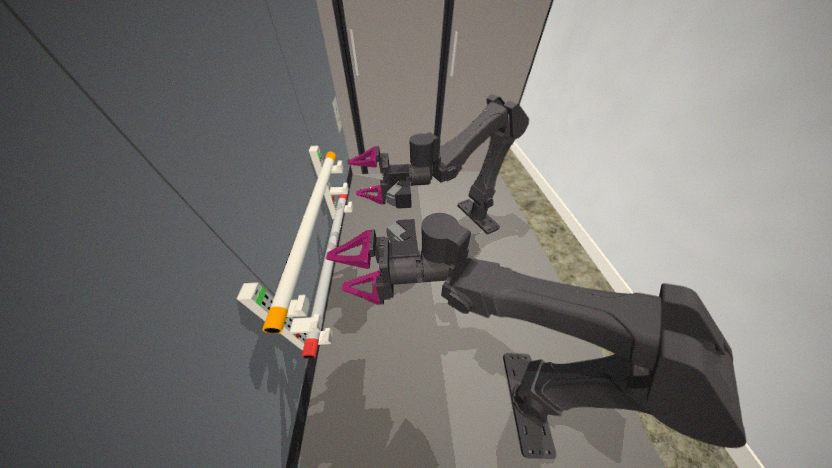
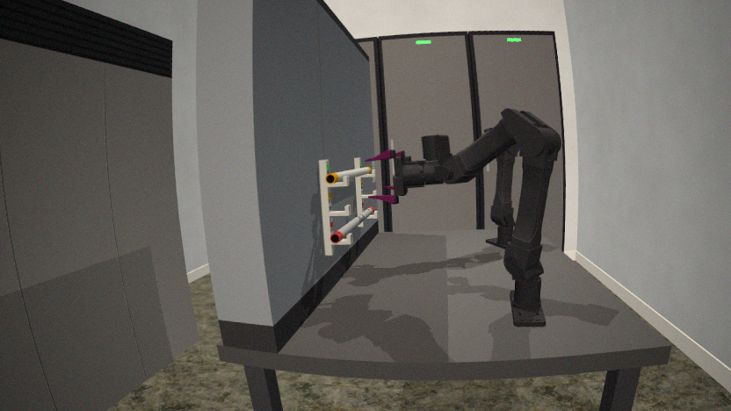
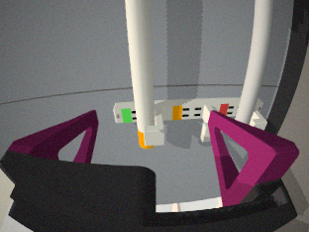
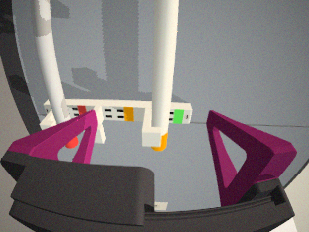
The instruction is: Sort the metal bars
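Observation:
The white wall rack (image 2: pixel 347 204) holds two bars. The orange-ended bar (image 1: pixel 302 241) lies on the top pair of arms, beside green labels (image 3: pixel 126 115). The red-ended bar (image 1: pixel 326 264) lies on the bottom pair, beside red labels (image 3: pixel 224 108). The middle pair, with orange labels (image 3: pixel 177 112), is empty. My left gripper (image 1: pixel 337 269) is open and empty, a short way in front of the bars near the rack's near upright. My right gripper (image 1: pixel 354 175) is open and empty near the far upright. Both have their fingers one above the other and touch nothing.
The rack hangs on a tall grey wall panel (image 2: pixel 285 153) along the table's edge. Dark cabinet doors (image 2: pixel 459 127) stand behind the far end of the table. The two arm bases (image 1: pixel 526 401) are bolted to the table top.

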Controlling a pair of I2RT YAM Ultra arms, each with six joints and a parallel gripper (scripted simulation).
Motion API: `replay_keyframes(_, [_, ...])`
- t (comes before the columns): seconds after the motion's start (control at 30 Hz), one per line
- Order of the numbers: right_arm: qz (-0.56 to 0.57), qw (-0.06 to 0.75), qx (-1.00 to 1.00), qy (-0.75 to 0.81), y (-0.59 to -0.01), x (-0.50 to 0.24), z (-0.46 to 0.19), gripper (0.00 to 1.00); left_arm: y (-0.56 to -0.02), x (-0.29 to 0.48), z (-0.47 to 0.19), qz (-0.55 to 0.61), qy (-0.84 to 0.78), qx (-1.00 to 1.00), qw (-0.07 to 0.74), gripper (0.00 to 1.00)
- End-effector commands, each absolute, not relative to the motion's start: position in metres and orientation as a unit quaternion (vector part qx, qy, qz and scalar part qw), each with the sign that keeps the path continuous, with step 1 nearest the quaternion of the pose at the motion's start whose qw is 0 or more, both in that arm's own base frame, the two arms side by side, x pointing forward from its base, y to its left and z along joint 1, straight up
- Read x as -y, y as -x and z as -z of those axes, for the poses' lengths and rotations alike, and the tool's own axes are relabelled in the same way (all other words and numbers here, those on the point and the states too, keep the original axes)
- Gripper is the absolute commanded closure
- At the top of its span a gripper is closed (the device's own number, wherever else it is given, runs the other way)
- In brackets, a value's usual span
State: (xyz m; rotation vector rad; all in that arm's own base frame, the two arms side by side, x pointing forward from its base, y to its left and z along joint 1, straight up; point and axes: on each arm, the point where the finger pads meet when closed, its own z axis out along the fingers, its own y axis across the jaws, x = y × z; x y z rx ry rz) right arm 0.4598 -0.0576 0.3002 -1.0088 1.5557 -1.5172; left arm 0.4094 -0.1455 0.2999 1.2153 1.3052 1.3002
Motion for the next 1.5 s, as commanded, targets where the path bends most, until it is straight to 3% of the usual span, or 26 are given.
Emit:
replay_keyframes(0.0, [0.598,0.377,-0.598,0.377,-0.4562,0.0618,-0.3236,0.00,-0.4089,0.1412,-0.3236,-0.528,-0.470,-0.528,0.470,0.00])
replay_keyframes(0.5, [0.598,0.377,-0.598,0.377,-0.4563,0.0619,-0.3233,0.00,-0.4089,0.1413,-0.3233,-0.528,-0.470,-0.528,0.470,0.00])
replay_keyframes(1.47, [0.598,0.377,-0.598,0.377,-0.4569,0.0631,-0.3168,0.14,-0.4101,0.1419,-0.3168,-0.528,-0.470,-0.528,0.470,0.14])
